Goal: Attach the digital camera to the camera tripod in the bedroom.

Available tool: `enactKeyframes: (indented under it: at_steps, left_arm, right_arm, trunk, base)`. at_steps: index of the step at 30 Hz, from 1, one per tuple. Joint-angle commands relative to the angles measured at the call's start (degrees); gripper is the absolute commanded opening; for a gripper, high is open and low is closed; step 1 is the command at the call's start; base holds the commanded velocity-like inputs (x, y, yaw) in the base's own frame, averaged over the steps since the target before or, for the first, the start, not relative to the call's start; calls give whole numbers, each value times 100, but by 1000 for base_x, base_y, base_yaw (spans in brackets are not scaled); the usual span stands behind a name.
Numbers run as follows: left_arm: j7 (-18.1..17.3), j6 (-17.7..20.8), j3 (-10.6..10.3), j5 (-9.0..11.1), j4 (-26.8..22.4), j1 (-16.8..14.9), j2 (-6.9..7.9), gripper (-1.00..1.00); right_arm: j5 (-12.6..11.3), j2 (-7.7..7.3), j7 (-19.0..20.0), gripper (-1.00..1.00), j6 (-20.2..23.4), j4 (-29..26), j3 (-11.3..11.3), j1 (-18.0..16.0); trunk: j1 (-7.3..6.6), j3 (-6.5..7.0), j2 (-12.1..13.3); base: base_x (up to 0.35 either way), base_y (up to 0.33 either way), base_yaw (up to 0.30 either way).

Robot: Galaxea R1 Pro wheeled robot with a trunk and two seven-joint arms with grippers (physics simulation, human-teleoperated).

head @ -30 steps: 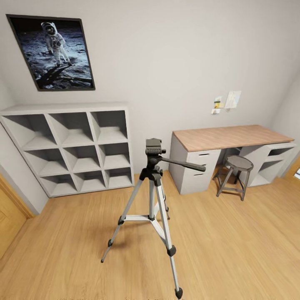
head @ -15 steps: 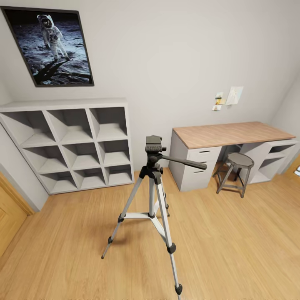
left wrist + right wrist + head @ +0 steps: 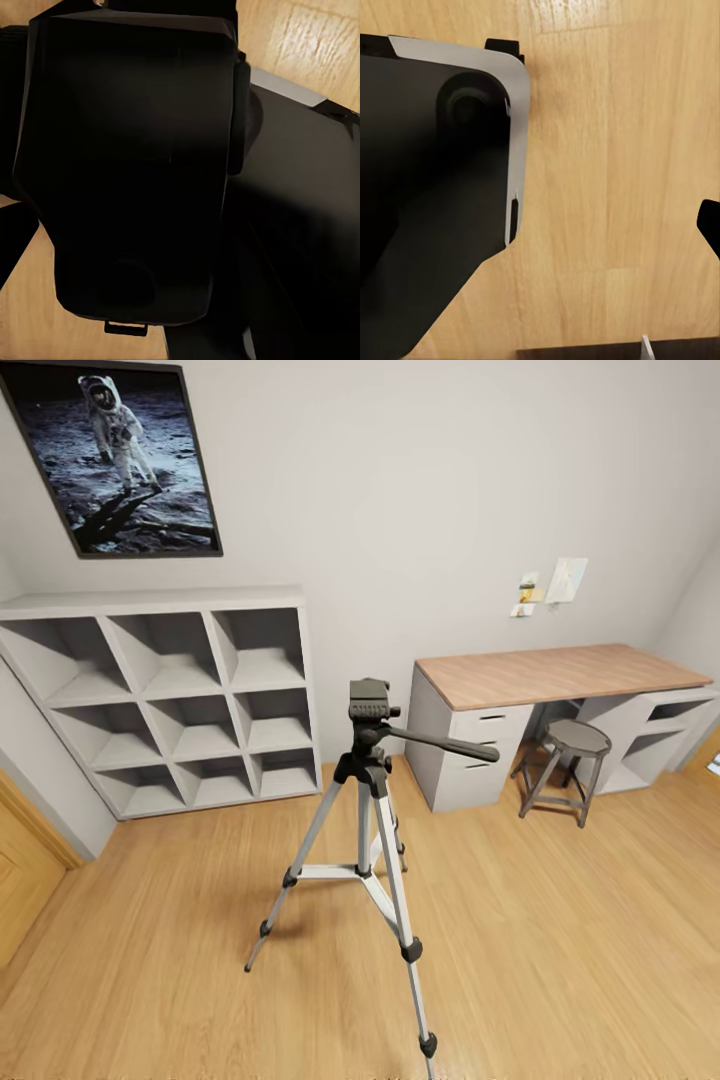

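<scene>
The camera tripod (image 3: 364,815) stands upright on the light wood floor in the middle of the head view. It has three silver legs spread out, a black head (image 3: 369,703) and a long black pan handle (image 3: 446,743) pointing right. Nothing sits on its head. A black boxy bulk (image 3: 127,157) sits close against the lens in the left wrist view, and I cannot tell whether it is the digital camera. In the right wrist view a black tip (image 3: 709,225) juts in at the edge over the floor. Neither gripper's fingers are clear enough to judge.
White cube shelves (image 3: 170,700) stand against the wall behind and left of the tripod, under a framed astronaut poster (image 3: 115,460). A wood-topped desk (image 3: 560,672) with a round stool (image 3: 567,755) is at the right. A wooden door (image 3: 20,875) is at the far left. The robot's black base (image 3: 427,195) shows beside the floor.
The whole head view has shifted: wall, poster and shelves sit higher in frame, so the camera has moved. The tripod stands as before.
</scene>
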Motion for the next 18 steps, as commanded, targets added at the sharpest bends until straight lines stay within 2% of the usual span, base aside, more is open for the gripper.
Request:
enactKeyframes:
  at_steps: [1, 18]
  left_arm:
    - [3, 15, 5, 13, -1, -4, 0, -100]
    - [3, 15, 5, 13, -1, -4, -1, -100]
  right_arm:
    - [39, -1, 13, 100, 4, 8, 10, -7]
    - [39, 8, 17, 100, 1, 8, 10, -7]
  trunk:
    - [2, -18, -9]
    - [2, -170, -9]
  base:
    - [0, 0, 0]
    - [0, 0, 0]
